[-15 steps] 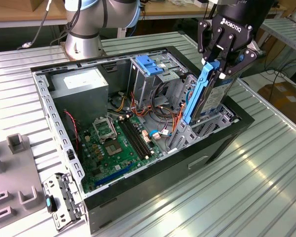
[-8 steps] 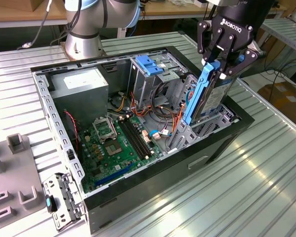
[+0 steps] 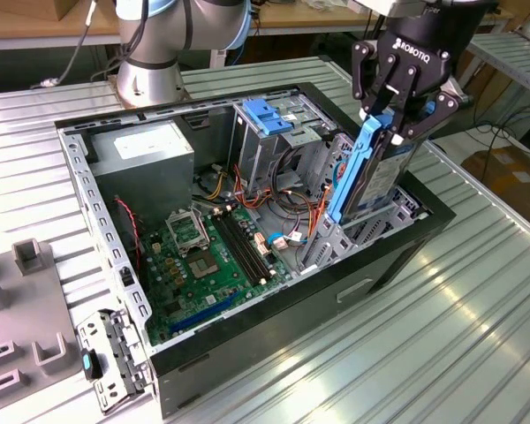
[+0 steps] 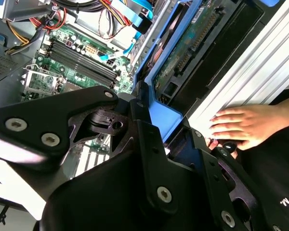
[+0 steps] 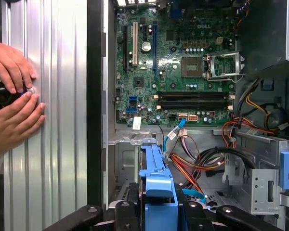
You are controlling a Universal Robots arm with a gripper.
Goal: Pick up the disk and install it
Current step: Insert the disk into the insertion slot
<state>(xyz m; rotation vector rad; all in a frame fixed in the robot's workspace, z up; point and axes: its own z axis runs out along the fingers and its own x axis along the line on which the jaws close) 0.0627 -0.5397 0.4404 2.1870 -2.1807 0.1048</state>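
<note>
Ribbed metal table (image 3: pixel 459 309) | tool (image 3: pixel 397 124) clamped on disk (image 3: pixel 371 177) — disk upright beneath it, over case (image 3: pixel 247 340)

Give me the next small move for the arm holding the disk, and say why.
Probably a short, slow push of the disk down along its tilt. The gripper is shut on its upper end; it stands on edge, leaning, its lower end at the metal bay in the computer case, seemingly not yet seated. A person's hands rest on the table nearby.
</note>
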